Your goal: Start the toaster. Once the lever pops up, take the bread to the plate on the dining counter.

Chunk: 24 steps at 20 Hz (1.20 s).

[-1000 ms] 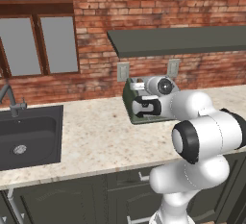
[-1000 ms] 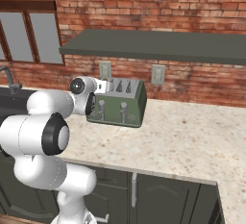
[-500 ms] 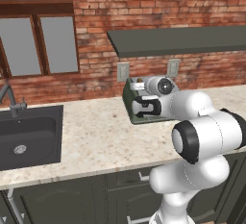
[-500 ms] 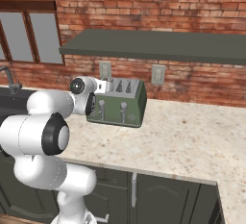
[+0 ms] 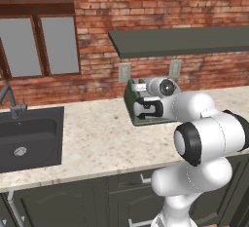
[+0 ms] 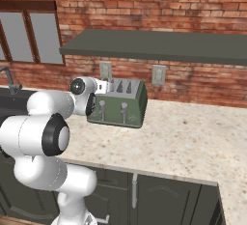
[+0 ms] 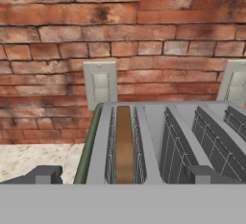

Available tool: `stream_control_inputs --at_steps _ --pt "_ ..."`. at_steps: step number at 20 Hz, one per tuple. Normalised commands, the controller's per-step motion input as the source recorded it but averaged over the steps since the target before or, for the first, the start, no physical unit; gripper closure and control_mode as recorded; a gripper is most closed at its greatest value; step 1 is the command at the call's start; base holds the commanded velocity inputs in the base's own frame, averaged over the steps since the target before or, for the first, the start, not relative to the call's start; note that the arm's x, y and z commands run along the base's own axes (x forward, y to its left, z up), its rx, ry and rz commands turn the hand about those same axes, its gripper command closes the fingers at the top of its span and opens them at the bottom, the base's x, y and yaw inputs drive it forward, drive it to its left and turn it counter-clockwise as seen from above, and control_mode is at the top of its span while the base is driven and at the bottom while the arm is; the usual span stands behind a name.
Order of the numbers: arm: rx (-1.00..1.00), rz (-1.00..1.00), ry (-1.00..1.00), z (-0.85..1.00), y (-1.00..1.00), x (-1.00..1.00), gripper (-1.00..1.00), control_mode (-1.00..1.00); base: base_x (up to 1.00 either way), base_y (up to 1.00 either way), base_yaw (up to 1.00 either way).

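Note:
The sage-green toaster (image 6: 124, 107) stands on the stone worktop against the brick wall, its silver levers (image 6: 102, 106) facing the room. In the hand view I look along its top (image 7: 153, 136), and the brown bread (image 7: 124, 146) sits down in the leftmost slot. My gripper (image 7: 124, 175) hovers just above the toaster's front edge, open, with one fingertip (image 7: 45, 174) on each side of the bread slot and nothing between them. From the base views the gripper (image 6: 103, 87) hangs over the toaster's left end (image 5: 132, 105). The plate and the dining counter are out of view.
A dark sink (image 5: 29, 138) with a faucet (image 5: 9, 99) lies to the left in the worktop. A dark shelf (image 6: 159, 45) juts from the wall above the toaster. Two wall outlets (image 7: 100, 83) sit right behind it. Bare worktop (image 6: 193, 137) stretches to the right.

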Motion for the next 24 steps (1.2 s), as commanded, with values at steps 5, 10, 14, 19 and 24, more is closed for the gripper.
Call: stream_control_inputs --at_steps 5,10,14,19,24 --pt "0.00 0.00 0.00 0.00 0.00 0.00 -1.00 -1.00 0.00 0.00 0.00" --pt "0.00 0.00 0.00 0.00 0.00 0.00 -1.00 -1.00 0.00 0.00 0.00" --pt "0.00 0.00 0.00 0.00 0.00 0.00 -1.00 -1.00 0.00 0.00 0.00" --pt "0.00 0.00 0.00 0.00 0.00 0.00 -1.00 -1.00 0.00 0.00 0.00" --pt "0.00 0.00 0.00 0.00 0.00 0.00 -1.00 -1.00 0.00 0.00 0.00"
